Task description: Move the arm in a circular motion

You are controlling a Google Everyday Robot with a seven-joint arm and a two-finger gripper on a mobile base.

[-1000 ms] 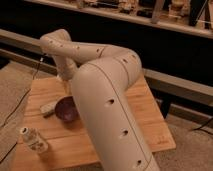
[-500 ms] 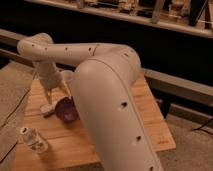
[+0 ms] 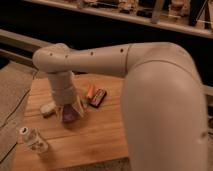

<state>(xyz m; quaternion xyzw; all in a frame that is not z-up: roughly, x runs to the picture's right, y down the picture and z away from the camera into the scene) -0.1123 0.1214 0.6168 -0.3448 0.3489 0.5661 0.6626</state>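
The arm (image 3: 150,75) spans the wooden tabletop (image 3: 105,142), its claw (image 3: 70,106) high over a purple bowl (image 3: 69,118); claw part open. We judge a circle swept this high would clear the bowl, orange item (image 3: 90,91) and bottle (image 3: 31,140).

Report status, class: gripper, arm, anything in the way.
Gripper high over purple bowl on table. Arm spans table, wrist pointing down. Bottle, bar, orange item close by.

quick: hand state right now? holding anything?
The hand: part open, holding nothing. It points down from the arm, high over the wooden table, above a purple object.
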